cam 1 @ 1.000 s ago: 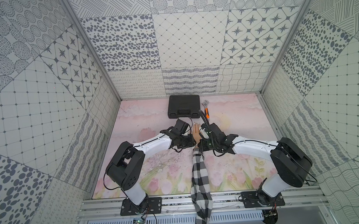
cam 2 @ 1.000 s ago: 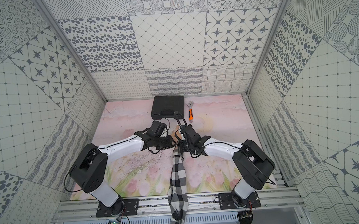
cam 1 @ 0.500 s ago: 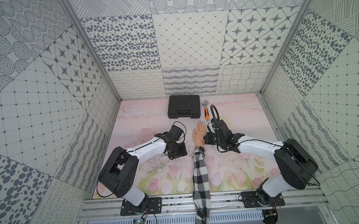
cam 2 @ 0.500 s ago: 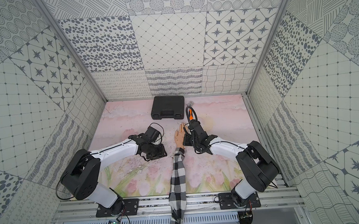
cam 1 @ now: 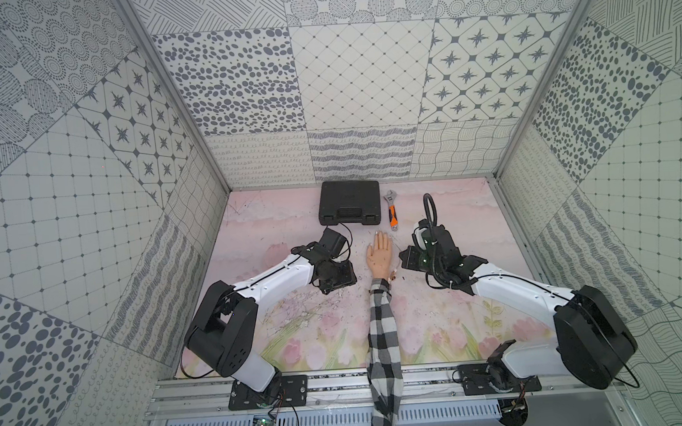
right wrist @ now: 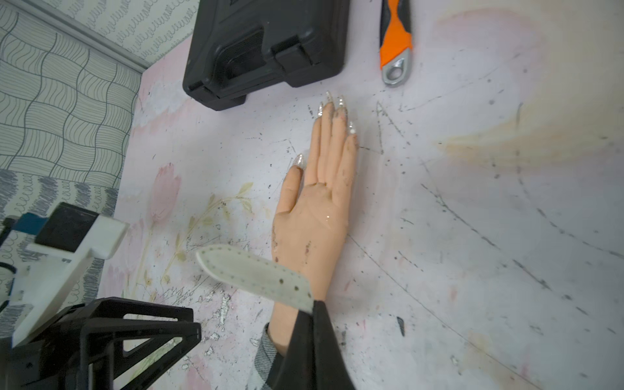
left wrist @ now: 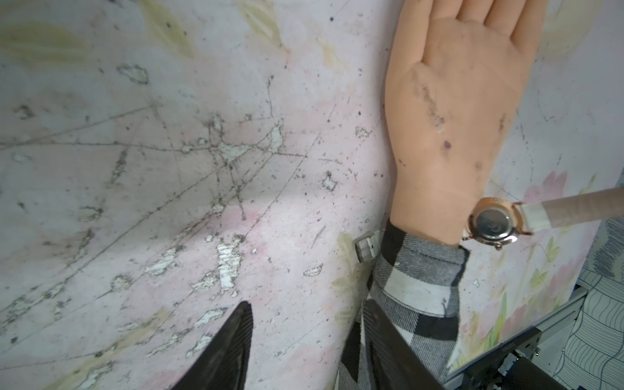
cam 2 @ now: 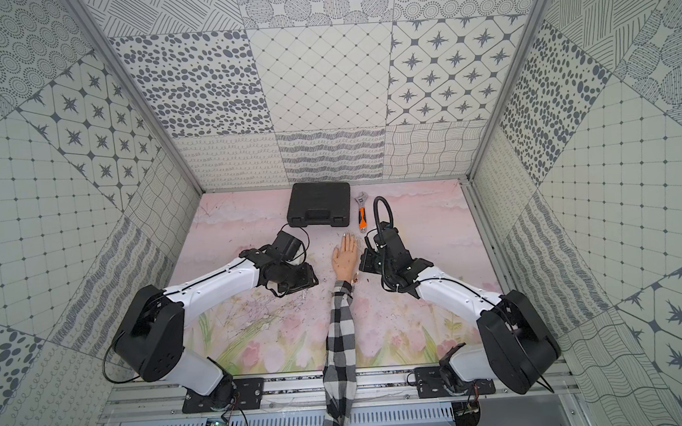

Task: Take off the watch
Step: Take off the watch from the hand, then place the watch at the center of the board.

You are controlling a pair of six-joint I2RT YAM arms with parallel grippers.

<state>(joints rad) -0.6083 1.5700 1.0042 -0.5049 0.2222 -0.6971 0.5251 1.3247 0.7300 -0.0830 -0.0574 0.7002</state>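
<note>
watch unbuckled, case back-up at mannequin wrist, buckle end under it | right end effector pinches strap tail | left end effector parted, empty | risk: buckle end snags sleeve, strap tail slips

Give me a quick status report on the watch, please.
Left gripper open, empty. Right gripper shut on watch strap, unbuckled. Buckle end pokes out from under mannequin wrist. Nothing blocking.
</note>
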